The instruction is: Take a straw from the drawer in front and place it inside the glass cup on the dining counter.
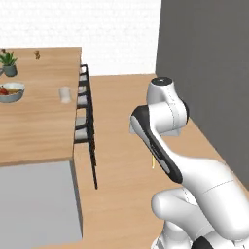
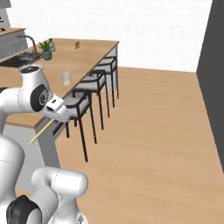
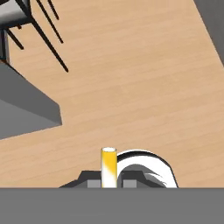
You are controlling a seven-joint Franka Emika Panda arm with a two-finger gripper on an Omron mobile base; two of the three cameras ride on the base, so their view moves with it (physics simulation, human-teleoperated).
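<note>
Spreading across the left of the left base view, the dining counter [image 1: 39,121] is a smooth light-wood slab on a flat grey base. On it, from the left, stand a small potted plant [image 1: 8,63], a wide bowl of fruit [image 1: 10,92] and the glass cup [image 1: 64,94], a short whitish translucent cylinder near the counter's right edge. Thin dark-framed stools [image 1: 85,116] line that edge, between the counter and the open wood-plank floor [image 1: 121,160]. Further right, the jaws [image 3: 109,183] are pinched narrow on the straw [image 3: 108,165], a slim pale-yellow tube held above the floor, well apart from the cup. A dark grey wall [image 1: 209,63] rises at far right.
</note>
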